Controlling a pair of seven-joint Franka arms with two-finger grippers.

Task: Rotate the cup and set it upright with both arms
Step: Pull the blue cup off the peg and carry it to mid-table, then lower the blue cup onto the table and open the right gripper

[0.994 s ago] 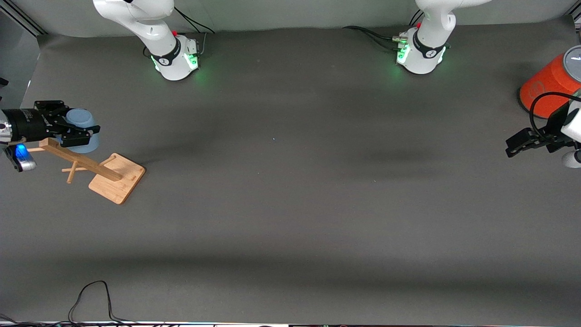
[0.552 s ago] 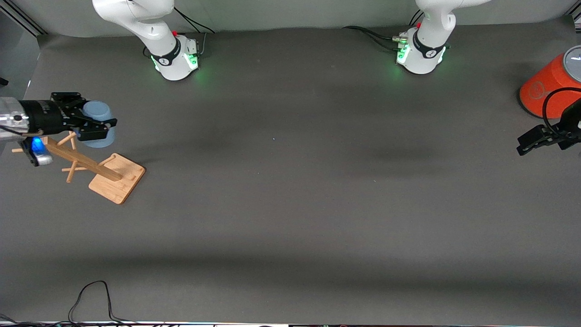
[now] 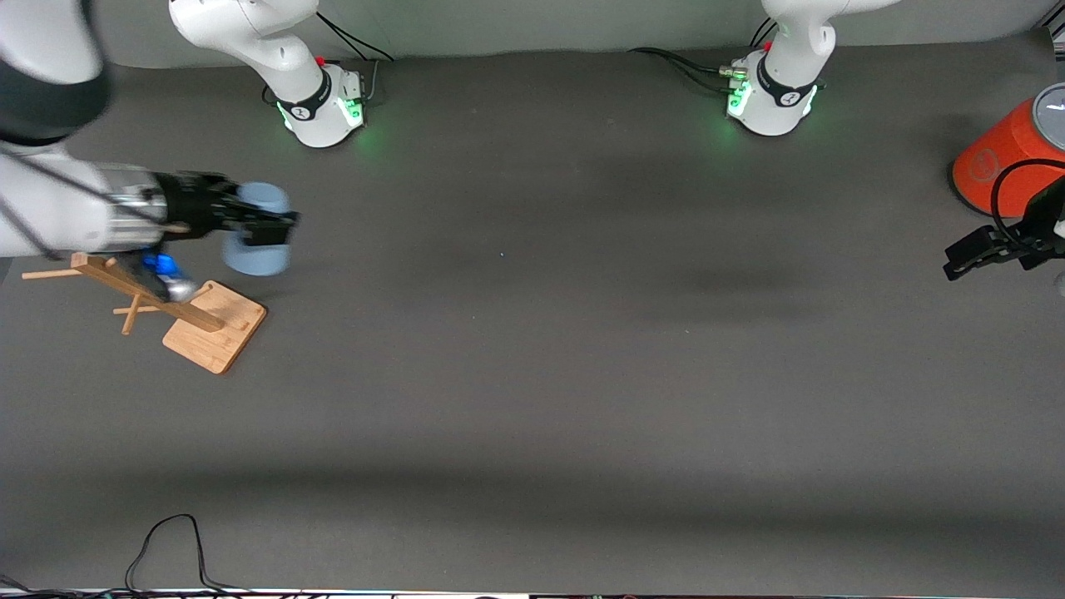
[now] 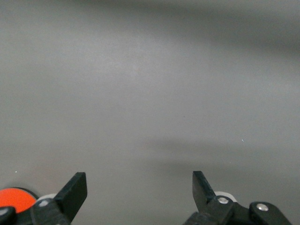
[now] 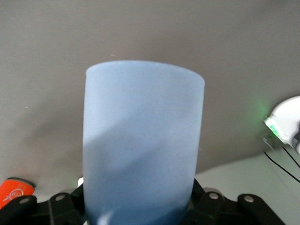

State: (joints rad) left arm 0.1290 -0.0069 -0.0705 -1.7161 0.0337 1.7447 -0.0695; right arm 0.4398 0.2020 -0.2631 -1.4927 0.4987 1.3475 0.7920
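Small pale-blue plastic cup (image 3: 256,230) at mid-left of frame, clamped in right gripper (image 3: 268,228), long axis about upright; left gripper (image 3: 969,258) at right edge, fingers apart, well apart from cup.

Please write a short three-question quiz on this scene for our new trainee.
1. True or false: the right tool is shut on the cup.
2. Which thing stands at the left arm's end of the table, beside the left tool? A) the wooden rack B) the orange canister C) a bowl
3. Fill in: the left tool's jaws stand ____.

Key: 1 true; 2 B; 3 open.
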